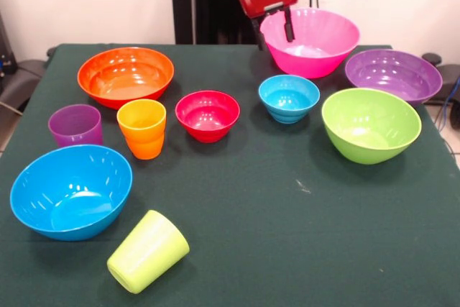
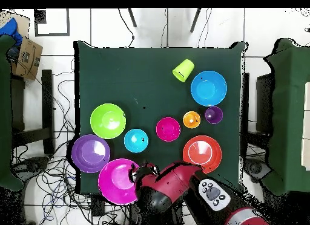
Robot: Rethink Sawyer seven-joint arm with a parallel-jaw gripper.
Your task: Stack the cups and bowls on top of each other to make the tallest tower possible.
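The claw (image 1: 274, 28) straddles the pink bowl's (image 1: 316, 52) rim, fingers apart.

The gripper (image 1: 274, 28) hangs over the near-left rim of the pink bowl (image 1: 316, 44) at the far side of the table (image 1: 287, 235), its jaws apart, one dark finger inside the rim and one outside. No bowls are stacked. The purple bowl (image 1: 393, 75), green bowl (image 1: 371, 125), small blue bowl (image 1: 289, 98), red bowl (image 1: 208, 115), orange bowl (image 1: 126, 75) and big blue bowl (image 1: 70, 190) stand apart. The orange cup (image 1: 141, 129) and purple cup (image 1: 75, 126) stand upright; the green cup (image 1: 148, 251) lies tipped over.
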